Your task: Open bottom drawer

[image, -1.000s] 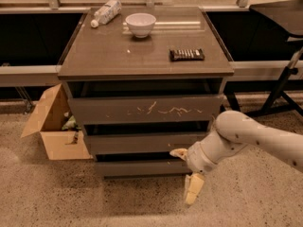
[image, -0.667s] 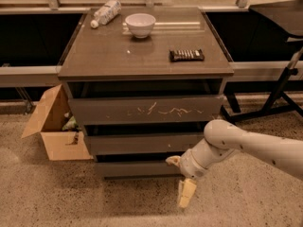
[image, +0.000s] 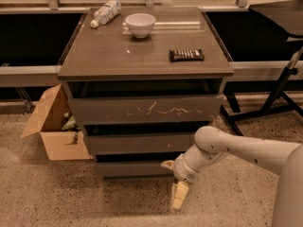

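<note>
The bottom drawer [image: 132,169] is the lowest, plain dark front of the cabinet [image: 142,65], just above the floor. It looks nearly flush, with a dark gap above its top edge. My gripper [image: 173,179] is at the drawer's right end, in front of it. It is open: one pale finger [image: 167,164] points at the drawer's top edge, the other [image: 179,195] hangs down toward the floor. Nothing is held. My white arm [image: 236,148] comes in from the right.
Above are the mid front [image: 137,143] and the scratched top front [image: 147,110]. On the cabinet top lie a bowl [image: 140,24], a bottle [image: 105,13] and a dark bar [image: 186,55]. An open cardboard box [image: 52,126] stands left. A black stand [image: 279,93] is right.
My arm has moved down and slightly left, bringing the gripper closer to the bottom drawer's right end. The drawers have not moved.
</note>
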Tool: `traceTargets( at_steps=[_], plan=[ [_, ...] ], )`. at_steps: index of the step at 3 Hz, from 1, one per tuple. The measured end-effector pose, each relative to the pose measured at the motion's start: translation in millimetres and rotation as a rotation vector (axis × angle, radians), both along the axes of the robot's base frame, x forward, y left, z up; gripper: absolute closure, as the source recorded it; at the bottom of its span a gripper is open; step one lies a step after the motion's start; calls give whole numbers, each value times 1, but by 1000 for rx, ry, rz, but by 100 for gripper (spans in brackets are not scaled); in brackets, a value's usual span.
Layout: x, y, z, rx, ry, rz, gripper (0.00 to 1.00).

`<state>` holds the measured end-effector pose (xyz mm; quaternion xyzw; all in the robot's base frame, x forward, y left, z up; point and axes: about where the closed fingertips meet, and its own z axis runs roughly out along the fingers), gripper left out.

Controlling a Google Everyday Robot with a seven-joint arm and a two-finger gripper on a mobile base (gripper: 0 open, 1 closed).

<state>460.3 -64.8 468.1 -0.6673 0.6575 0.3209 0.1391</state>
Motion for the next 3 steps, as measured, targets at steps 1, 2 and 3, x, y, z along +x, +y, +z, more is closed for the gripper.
traceTargets(
  at_steps=[1,2,3],
  plan=[
    [9,1,-18,-25,-10,3,0],
    [31,-3,-58,-62,-44,40,0],
    [53,-10,-94,-68,-88,74,0]
  ],
)
